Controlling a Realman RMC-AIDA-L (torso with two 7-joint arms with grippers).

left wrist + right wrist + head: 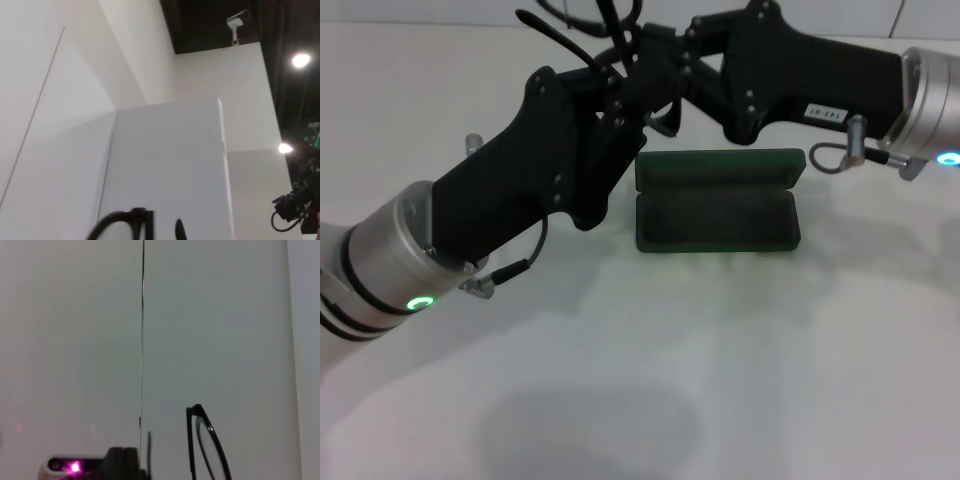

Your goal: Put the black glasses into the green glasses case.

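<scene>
The black glasses [582, 28] are held in the air at the back, above and to the left of the green glasses case [718, 203]. The case lies open on the table, lid folded back, its dark inside empty. My left gripper [618, 78] reaches up from the lower left and is shut on the glasses. My right gripper [658, 68] comes in from the right and meets them at the same spot. Part of the frame shows in the left wrist view [120, 222]. A lens and rim show in the right wrist view [206, 445].
The white table [720, 360] stretches in front of the case. Both arms meet above the table, short of its back edge. A white wall panel [165, 165] stands behind.
</scene>
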